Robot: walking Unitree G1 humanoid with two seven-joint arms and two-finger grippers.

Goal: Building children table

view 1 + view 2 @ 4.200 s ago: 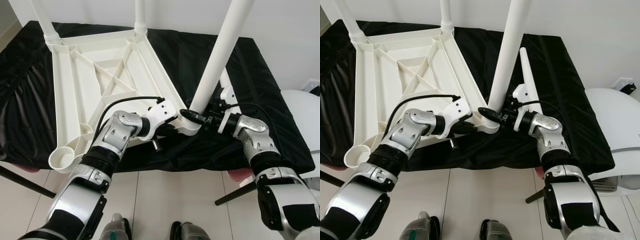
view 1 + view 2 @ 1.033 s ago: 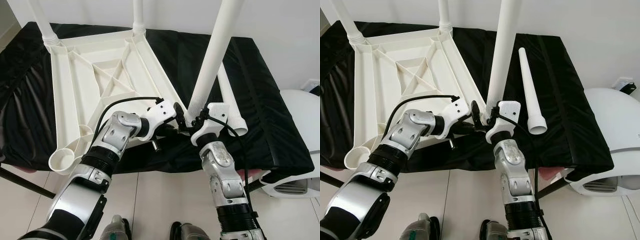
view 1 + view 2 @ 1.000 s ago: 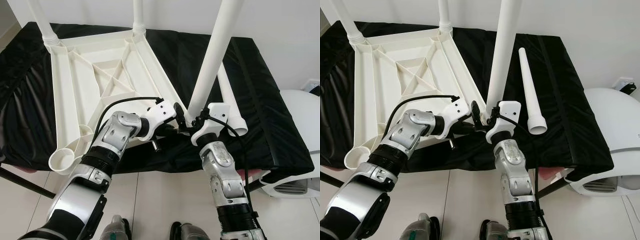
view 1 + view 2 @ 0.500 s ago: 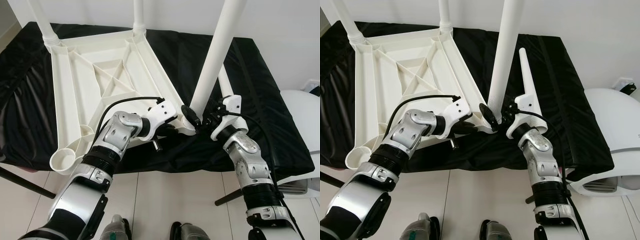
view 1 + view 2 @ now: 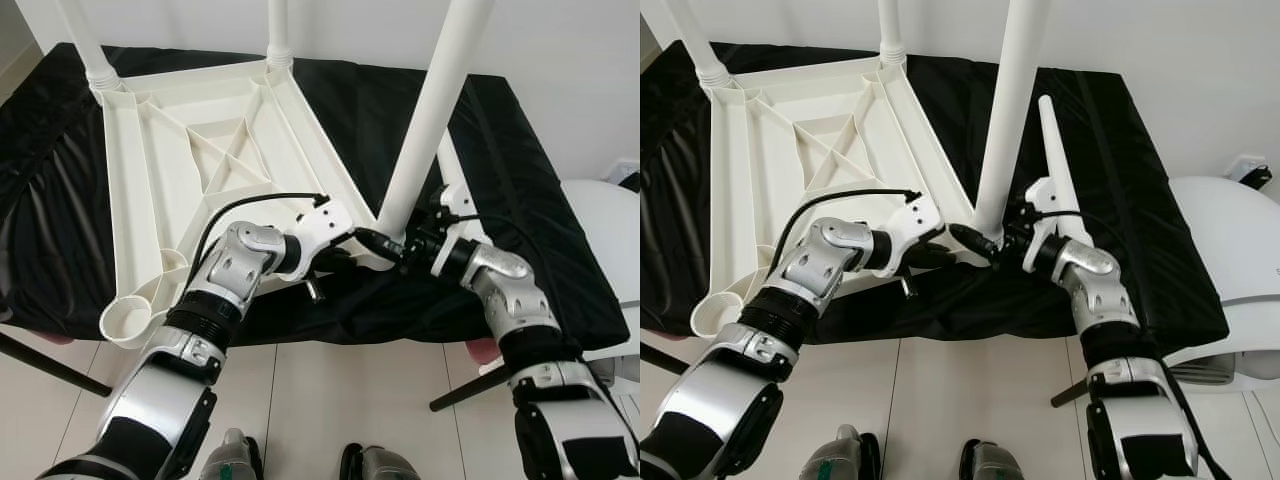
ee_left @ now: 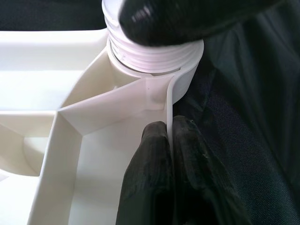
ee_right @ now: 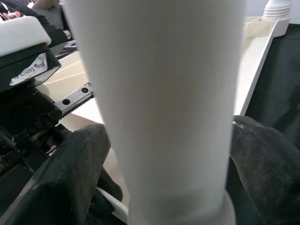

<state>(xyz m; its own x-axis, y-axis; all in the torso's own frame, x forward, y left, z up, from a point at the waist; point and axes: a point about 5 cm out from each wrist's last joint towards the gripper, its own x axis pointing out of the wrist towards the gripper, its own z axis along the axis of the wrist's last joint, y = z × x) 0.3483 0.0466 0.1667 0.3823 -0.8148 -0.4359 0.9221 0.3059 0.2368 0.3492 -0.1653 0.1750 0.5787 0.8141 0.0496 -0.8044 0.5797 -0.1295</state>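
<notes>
Black cloth [image 5: 520, 190] covers the desk, which stands against a white wall above a pale tiled floor [image 5: 300, 400]. On the cloth lies the white plastic children's tabletop [image 5: 200, 150], upside down with its ribbed underside showing. Two legs [image 5: 88, 40] stand screwed into its far corners, a third leg [image 5: 430, 110] stands upright in the near corner on the robot's right, and the socket [image 5: 125, 320] at the near left corner is unfilled. One more loose leg [image 5: 1052, 140] lies flat on the cloth just behind the right arm.

The left end effector [image 6: 169, 140] is at the near edge of the tabletop, its two fingers [image 6: 150, 164] pressed together on the thin rim wall right beside the threaded collar [image 6: 150, 58] of the third leg. The right end effector [image 7: 168, 154] reaches in from the right at the base of that leg; the right wrist view shows its fingers [image 7: 79, 159] on either side of the white shaft, clamping it just above the collar. A rounded white appliance [image 5: 610, 230] sits on the floor by the desk's right end.
</notes>
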